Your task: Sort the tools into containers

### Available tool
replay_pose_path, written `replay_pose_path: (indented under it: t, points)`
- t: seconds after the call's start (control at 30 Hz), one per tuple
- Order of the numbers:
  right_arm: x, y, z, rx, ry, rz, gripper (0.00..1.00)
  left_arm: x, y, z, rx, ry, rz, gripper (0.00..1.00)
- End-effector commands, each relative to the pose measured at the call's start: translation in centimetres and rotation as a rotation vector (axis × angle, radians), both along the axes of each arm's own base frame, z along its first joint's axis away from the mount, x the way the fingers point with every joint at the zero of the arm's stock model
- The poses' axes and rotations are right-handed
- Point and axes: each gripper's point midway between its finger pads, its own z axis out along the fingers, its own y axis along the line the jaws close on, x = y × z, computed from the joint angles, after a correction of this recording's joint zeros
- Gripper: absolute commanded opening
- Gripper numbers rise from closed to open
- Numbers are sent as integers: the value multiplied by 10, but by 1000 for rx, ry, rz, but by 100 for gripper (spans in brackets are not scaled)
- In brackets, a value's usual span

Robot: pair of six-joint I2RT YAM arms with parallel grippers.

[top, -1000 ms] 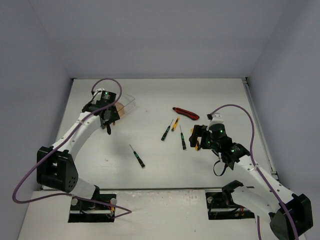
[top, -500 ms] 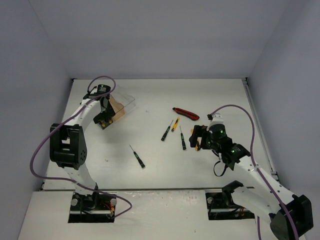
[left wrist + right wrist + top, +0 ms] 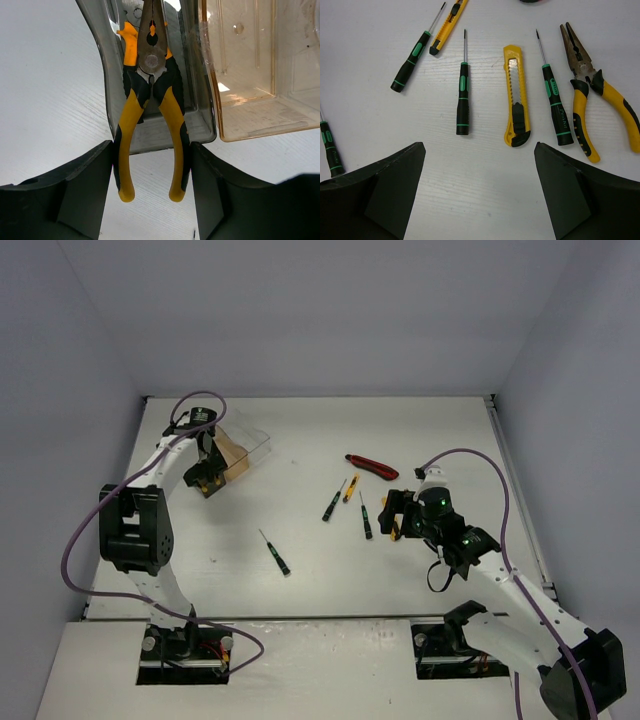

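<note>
The left pincer (image 3: 151, 175) stands half open and grips a pair of pliers. Its two fingers flank the yellow-black handles of the pliers (image 3: 150, 62) and touch them. The pliers are held head-first over the smoky grey bin (image 3: 200, 120) at the upper middle of the left wrist view, and their handles stick out over the bin's near rim. The amber bin (image 3: 260, 110) sits joined at the right, and the clear bin (image 3: 255, 445) lies beyond it. This placement is not finished yet. The next move here is to open the fingers and let go of the pliers.

The right pincer (image 3: 480, 180) is spread wide and empty, hanging over the remaining tools. A yellow utility knife (image 3: 516, 100) lies in the middle of that view, between two green-black screwdrivers (image 3: 462, 100). A second pair of pliers (image 3: 581, 75) lies at the right edge. The red-black knife (image 3: 372, 468) lies further up the overhead frame.

The likely next pick is the knife or a screwdriver directly below. The tools sit close together, so the fingers must drop into the gaps and close on one handle only.
</note>
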Motion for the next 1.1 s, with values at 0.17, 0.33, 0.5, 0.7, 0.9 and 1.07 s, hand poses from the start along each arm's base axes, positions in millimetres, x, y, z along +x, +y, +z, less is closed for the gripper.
replay_pose_path:
  t: [0.17,0.33,0.5,0.7,0.9,1.07]
  points:
    - [9,4,13,21,-54,3,89,34,13,40,23,-127,25,42]
    - [10,4,13,18,-52,5,89,40,14,40,27,-129,26,55]
    - [11,4,13,15,-52,6,89,38,14,43,26,-131,23,62]
    - [13,5,12,10,-44,5,89,32,16,68,33,-178,18,67]
    - [17,0,3,-18,-16,-36,89,16,-6,128,-57,-306,-98,67]
    - [25,-10,-16,-82,39,-104,89,-17,-29,156,-133,-356,-271,68]
